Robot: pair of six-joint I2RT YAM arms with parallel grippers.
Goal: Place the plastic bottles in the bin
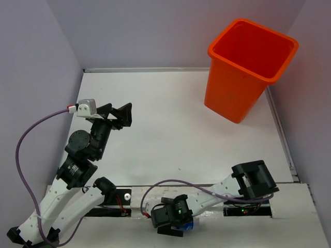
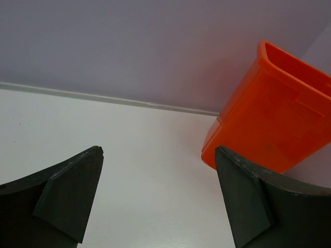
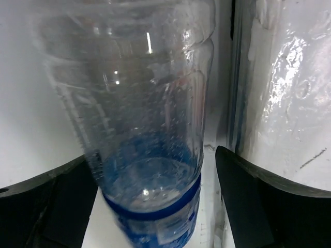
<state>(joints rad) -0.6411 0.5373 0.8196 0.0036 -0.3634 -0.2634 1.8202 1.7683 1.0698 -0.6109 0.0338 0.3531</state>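
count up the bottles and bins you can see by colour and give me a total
clear bottle with blue label: 1
orange bin: 1
total: 2

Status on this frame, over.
Left gripper open, empty, facing the bin. Right gripper open, straddling a clear blue-labelled bottle at the near edge. Bin upright, far right; nothing seen in the way.
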